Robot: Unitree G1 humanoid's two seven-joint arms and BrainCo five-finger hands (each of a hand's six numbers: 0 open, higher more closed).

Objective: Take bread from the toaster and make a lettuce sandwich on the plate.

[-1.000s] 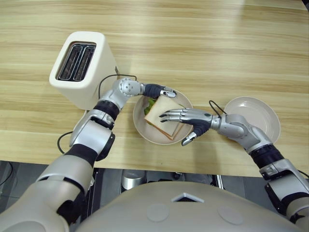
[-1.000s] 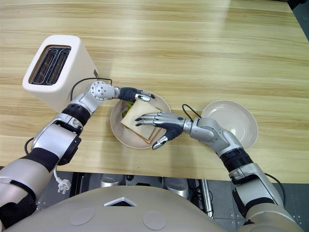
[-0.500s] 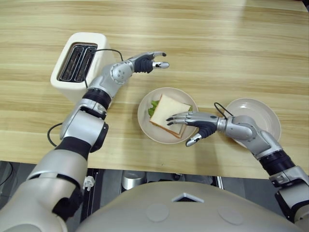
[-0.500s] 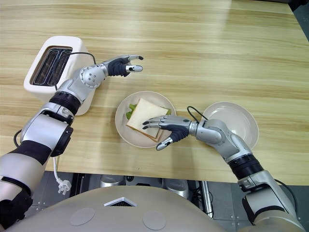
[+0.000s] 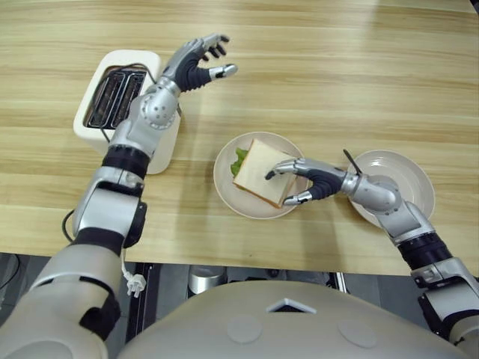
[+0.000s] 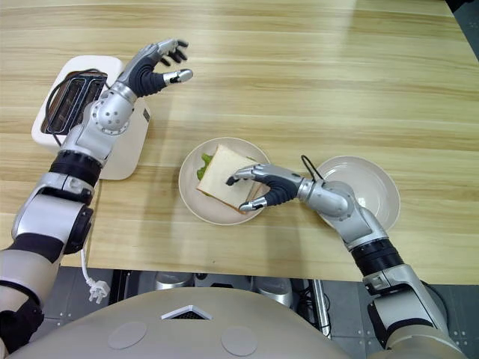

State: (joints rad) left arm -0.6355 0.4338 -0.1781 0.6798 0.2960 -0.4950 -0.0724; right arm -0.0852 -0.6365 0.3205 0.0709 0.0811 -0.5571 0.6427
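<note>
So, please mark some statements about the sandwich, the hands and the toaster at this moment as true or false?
1. The sandwich lies on the plate, with lettuce showing at its left edge. True.
2. The left hand holds a slice of bread. False: it holds nothing, and its fingers are spread above the table just beyond the toaster.
3. The right hand is over the right part of the sandwich. True.
4. The toaster stands to the right of the sandwich plate. False: it stands to the left of it. What stands to the right is a second plate.
</note>
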